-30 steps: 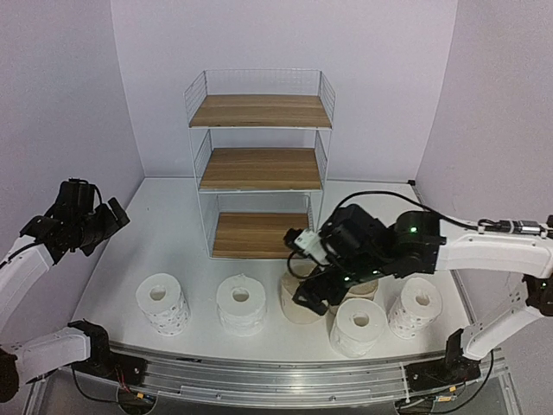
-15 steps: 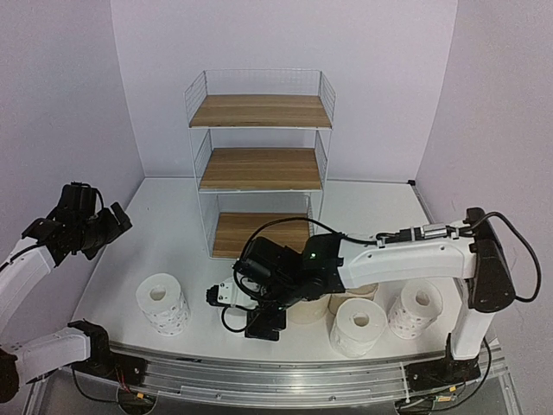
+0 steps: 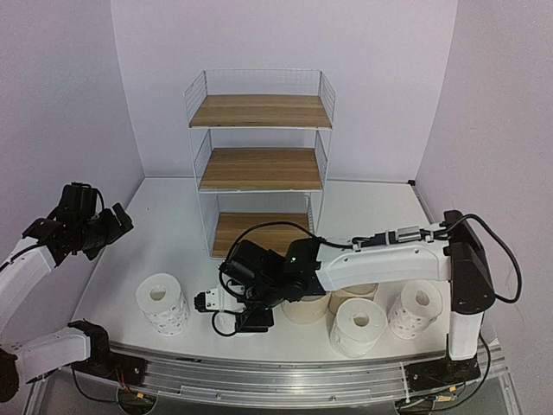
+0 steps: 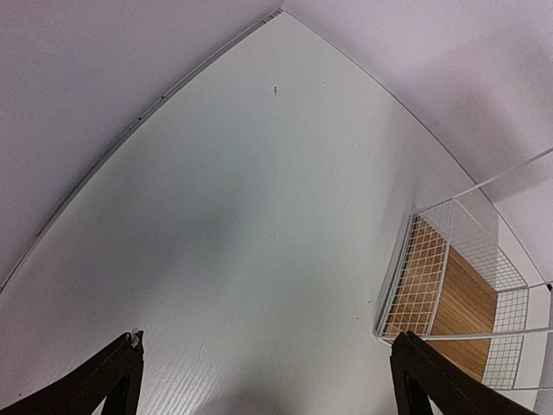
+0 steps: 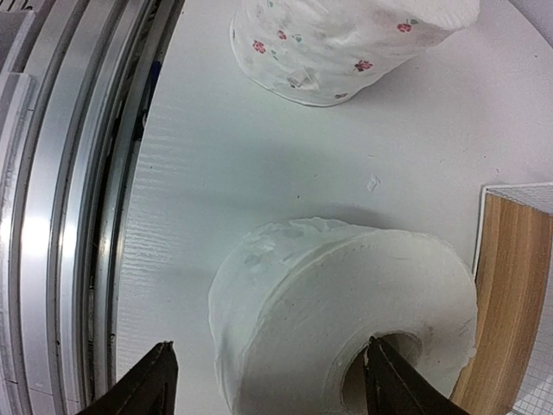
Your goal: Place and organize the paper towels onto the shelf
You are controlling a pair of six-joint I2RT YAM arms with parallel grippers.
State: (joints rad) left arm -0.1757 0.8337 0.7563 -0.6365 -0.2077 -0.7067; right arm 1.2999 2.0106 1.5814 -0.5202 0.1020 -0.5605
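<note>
The shelf [image 3: 259,169] stands at the back centre with three bare wood boards. My right gripper [image 3: 238,309] has reached left over a plain white paper towel roll [image 5: 346,320], which it hides in the top view. It is open, with one finger [image 5: 390,380] at the roll's core hole and the other [image 5: 155,380] outside the roll's wall. A dotted roll [image 3: 162,303] stands to its left and also shows in the right wrist view [image 5: 337,43]. A beige roll [image 3: 304,309], a white roll [image 3: 359,327] and a dotted roll [image 3: 415,307] stand to the right. My left gripper [image 3: 108,226] is open and empty, raised at the left.
A second beige roll [image 3: 365,291] is partly hidden behind my right arm. The metal rail [image 5: 60,207] runs along the table's front edge, close to the rolls. The left wrist view shows the shelf's bottom corner [image 4: 458,294] over bare white table [image 4: 242,216].
My right arm has swung left from the beige rolls to the plain white roll at front centre and come down over it. My left arm has barely moved.
</note>
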